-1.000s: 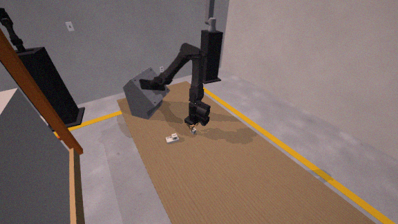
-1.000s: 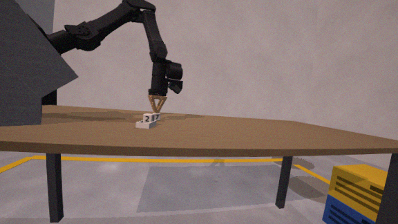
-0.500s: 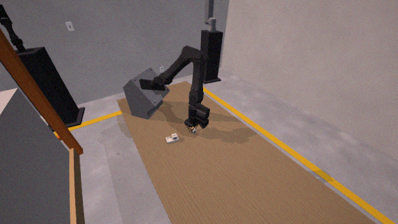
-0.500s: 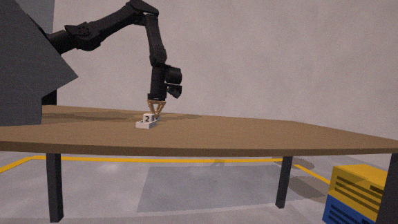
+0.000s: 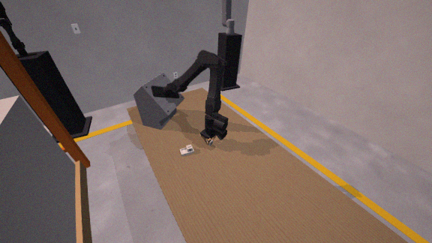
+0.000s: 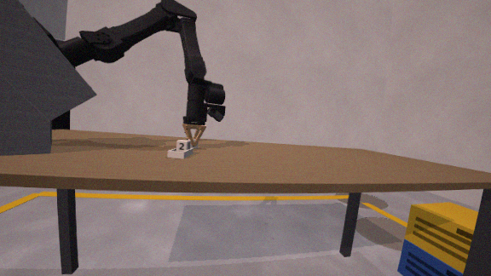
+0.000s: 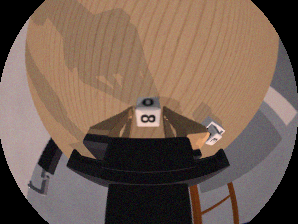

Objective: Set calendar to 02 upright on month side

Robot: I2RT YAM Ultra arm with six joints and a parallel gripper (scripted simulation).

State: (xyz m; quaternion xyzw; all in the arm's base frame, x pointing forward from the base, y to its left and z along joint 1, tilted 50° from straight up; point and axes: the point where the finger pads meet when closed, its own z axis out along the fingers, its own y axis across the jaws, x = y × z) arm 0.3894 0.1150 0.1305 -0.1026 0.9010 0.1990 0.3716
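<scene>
We see the black arm point(image 5: 214, 80) point(image 6: 193, 51) reaching down over the wooden surface point(image 5: 240, 187) point(image 6: 277, 170) point(image 7: 200, 55), its tan fingers point(image 5: 208, 139) point(image 6: 195, 144) partly spread around a loose white cube point(image 7: 148, 117). In the wrist view, we read an 8 and a 0 on its faces, both turned sideways; we cannot tell whether the fingertips touch it. Near it, the white calendar tray point(image 5: 186, 152) point(image 6: 179, 154) carries the other cube point(image 5: 190, 148) point(image 6: 182, 146), whose 2 reads upright from the exterior side.
</scene>
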